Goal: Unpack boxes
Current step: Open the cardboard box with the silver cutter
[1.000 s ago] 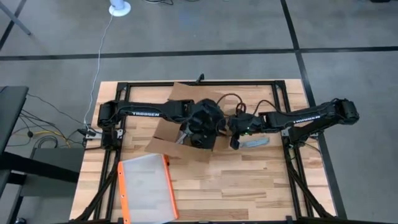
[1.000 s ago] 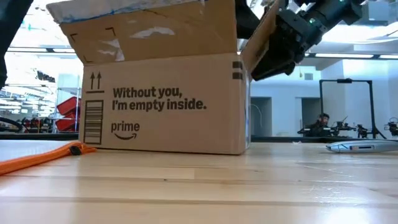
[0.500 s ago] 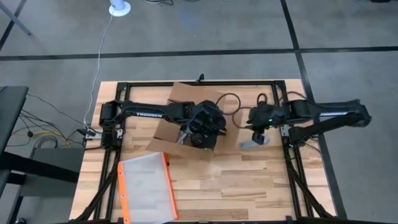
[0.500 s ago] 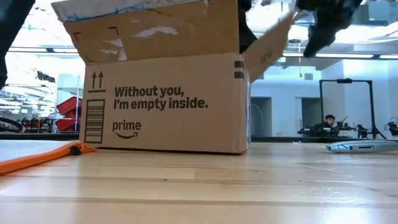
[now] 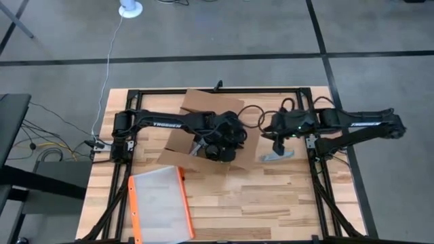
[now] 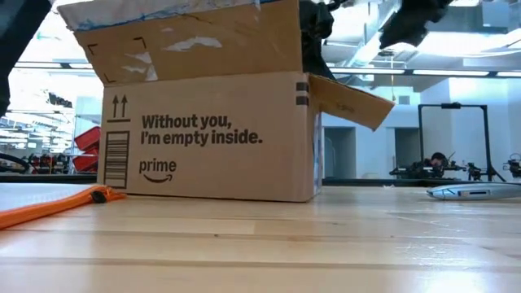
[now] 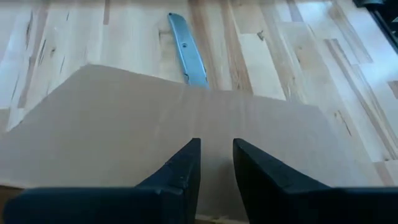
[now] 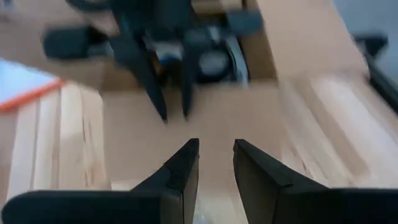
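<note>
The brown cardboard box [image 5: 182,139] stands upright on its bottom on the table, top open, printed side toward the near edge [image 6: 212,130]. Its right flap [image 6: 350,102] slopes outward and down. My left gripper [image 5: 215,150] reaches over the box, slightly open, with its fingers pointing down at that flap [image 7: 186,137]. My right gripper [image 5: 278,139] hovers to the right of the box above the table, open with nothing between its fingers [image 8: 216,155]. My left gripper's fingertips [image 8: 163,112] stand at the upper face of the box's right flap [image 8: 217,124], coming from above. I cannot tell whether they touch it.
A grey utility knife [image 5: 278,155] lies flat on the table to the right of the box, under my right gripper. An orange-edged clear pouch [image 5: 159,203] lies at the near left. Bare wood stretches along the near right.
My right gripper has drawn away from the box's right flap toward the table's right edge and risen. The flap, raised a second ago, has swung outward and down about its hinge. My left gripper has stayed over the box.
</note>
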